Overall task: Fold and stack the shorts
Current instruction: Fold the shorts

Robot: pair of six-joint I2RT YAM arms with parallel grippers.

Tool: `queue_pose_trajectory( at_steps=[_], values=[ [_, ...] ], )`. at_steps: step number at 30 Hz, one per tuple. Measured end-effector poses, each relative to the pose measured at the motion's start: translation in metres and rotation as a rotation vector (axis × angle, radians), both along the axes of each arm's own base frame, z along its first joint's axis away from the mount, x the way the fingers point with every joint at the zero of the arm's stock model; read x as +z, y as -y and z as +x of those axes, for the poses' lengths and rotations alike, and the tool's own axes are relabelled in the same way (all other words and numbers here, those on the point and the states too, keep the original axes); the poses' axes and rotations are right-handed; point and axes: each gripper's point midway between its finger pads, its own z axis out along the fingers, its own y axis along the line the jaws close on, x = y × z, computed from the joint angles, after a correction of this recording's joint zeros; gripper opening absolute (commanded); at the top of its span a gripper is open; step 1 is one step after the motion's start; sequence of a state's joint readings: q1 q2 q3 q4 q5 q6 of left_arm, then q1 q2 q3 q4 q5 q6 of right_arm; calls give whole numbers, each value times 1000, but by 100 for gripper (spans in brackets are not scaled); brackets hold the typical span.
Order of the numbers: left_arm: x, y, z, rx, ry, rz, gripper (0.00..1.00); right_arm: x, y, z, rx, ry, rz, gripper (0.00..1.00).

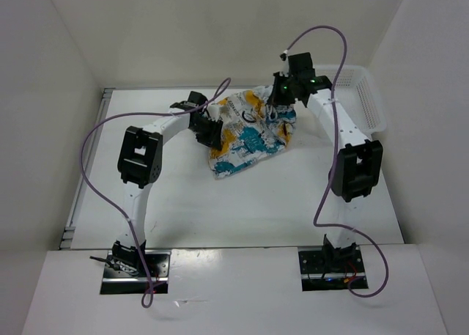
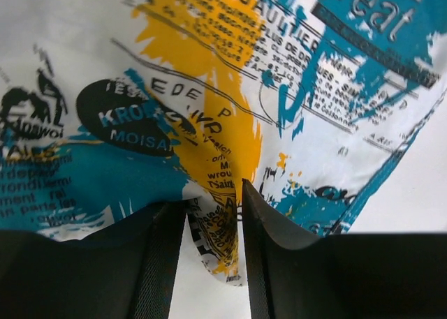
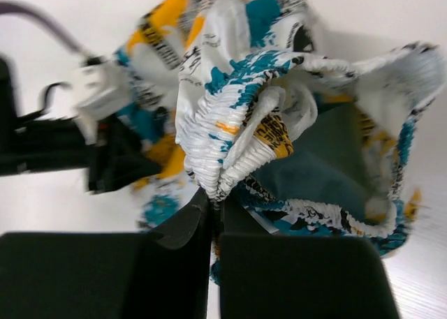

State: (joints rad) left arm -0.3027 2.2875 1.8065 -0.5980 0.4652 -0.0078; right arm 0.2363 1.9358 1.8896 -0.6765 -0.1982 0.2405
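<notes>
The shorts (image 1: 248,135), white with teal, yellow-orange and black print, hang crumpled between the two arms at the back middle of the table. My right gripper (image 1: 278,104) is shut on the bunched elastic waistband (image 3: 230,169) and holds it up; its jaws (image 3: 215,197) are pressed together. My left gripper (image 1: 211,130) is at the shorts' left edge. Its fingers (image 2: 213,193) stand apart, with a hanging fold of the printed fabric (image 2: 223,228) between them, against the right finger and the tip of the left one. The fabric (image 2: 209,88) fills the left wrist view.
A white perforated plastic basket (image 1: 368,100) stands at the back right, just behind the right arm. White walls close the table at the back and on both sides. The left arm (image 3: 42,148) shows beyond the shorts in the right wrist view.
</notes>
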Motion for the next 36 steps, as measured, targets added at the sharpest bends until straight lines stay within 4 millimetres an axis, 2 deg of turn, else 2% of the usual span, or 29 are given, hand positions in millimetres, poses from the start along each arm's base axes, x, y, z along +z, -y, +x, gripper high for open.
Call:
queue_pose_trajectory(
  at_steps=[3,8,14,16,19,21,26,32,36],
  values=[
    [0,1,1,0,3,3,45,9,-51,-11,62,0,50,0],
    [-1,1,3,1,4,8,45,5,-118,-38,161,-43,102,0],
    [0,2,7,5,10,7,51,-15,-171,-70,253,-126,138,0],
    [0,0,8,22,0,0,55,-22,-180,-73,254,-144,144,0],
    [3,-11,12,54,-4,-11,63,-30,-187,-67,255,-136,151,0],
    [5,-25,14,79,0,-4,67,-37,-190,-65,252,-140,145,0],
    [9,-68,17,164,0,51,86,-60,-193,-65,239,-172,112,0],
    [18,-113,16,258,-18,114,89,-70,-192,-62,219,-173,83,0],
    [16,-127,18,287,-20,142,89,-69,-196,-59,222,-156,76,0]
  ],
)
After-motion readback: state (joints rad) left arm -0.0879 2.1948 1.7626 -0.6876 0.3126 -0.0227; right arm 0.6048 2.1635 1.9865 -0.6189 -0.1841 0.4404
